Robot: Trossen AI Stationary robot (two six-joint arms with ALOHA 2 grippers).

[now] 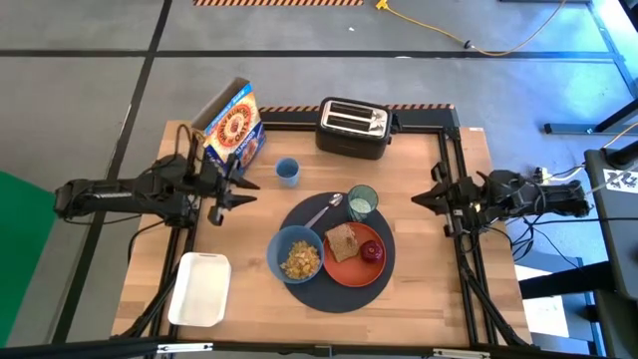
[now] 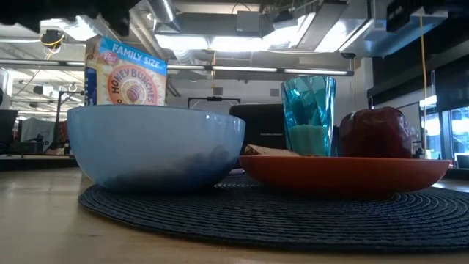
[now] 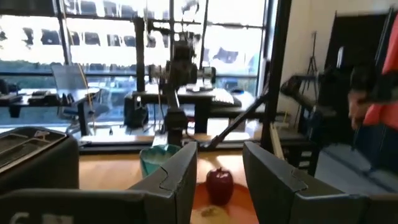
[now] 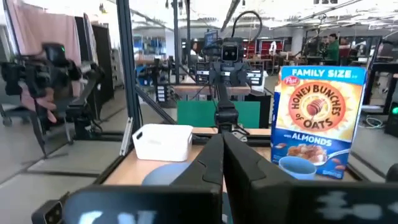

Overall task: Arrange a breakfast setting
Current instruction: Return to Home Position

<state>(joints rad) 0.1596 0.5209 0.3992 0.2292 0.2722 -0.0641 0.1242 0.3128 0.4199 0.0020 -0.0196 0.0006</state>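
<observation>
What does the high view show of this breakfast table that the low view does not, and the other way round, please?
Only the high view shows the white tray, the metal spoon, the small blue cup, the cereal inside the blue bowl, and both arms, with the left gripper and right gripper at opposite sides of the table. Only the low view shows the room's ceiling lights. Both show the blue bowl, orange plate, teal glass, red fruit, dark placemat and cereal box.
</observation>
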